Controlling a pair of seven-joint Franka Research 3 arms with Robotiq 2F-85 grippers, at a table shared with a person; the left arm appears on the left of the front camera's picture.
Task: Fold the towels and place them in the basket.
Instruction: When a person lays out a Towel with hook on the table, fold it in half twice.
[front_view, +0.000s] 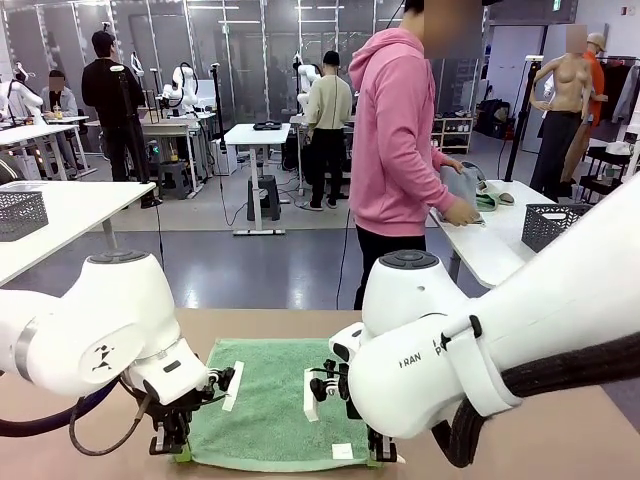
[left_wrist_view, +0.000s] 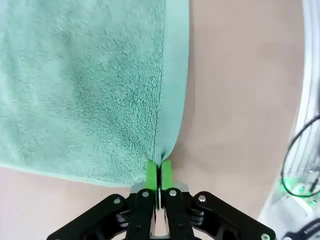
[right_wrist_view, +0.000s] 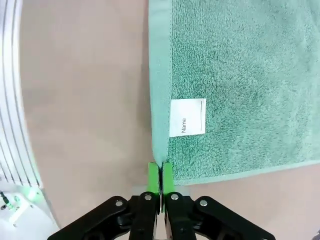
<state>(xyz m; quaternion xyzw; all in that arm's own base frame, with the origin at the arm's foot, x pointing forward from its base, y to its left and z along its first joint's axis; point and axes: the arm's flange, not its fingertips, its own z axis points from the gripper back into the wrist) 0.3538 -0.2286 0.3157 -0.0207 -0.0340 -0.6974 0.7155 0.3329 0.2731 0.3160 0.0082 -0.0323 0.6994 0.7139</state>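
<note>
A mint green towel (front_view: 270, 400) lies flat on the brown table (front_view: 560, 430) between my two arms. My left gripper (front_view: 182, 450) is shut on the towel's near left corner; in the left wrist view its green pads (left_wrist_view: 152, 172) pinch the hem of the towel (left_wrist_view: 90, 90). My right gripper (front_view: 378, 457) is shut on the near right corner, and the right wrist view has its pads (right_wrist_view: 154, 176) on the towel (right_wrist_view: 240, 75) just below a white label (right_wrist_view: 187, 117). A person in a pink hoodie handles a pale blue-grey towel (front_view: 460, 185) at a side table, beside a dark wire basket (front_view: 553, 222).
The side table (front_view: 500, 250) at the right also bears a small green item. Another wire basket (front_view: 20, 212) stands on a white table at the far left. Bare brown tabletop lies on both sides of the green towel. Other people stand farther back.
</note>
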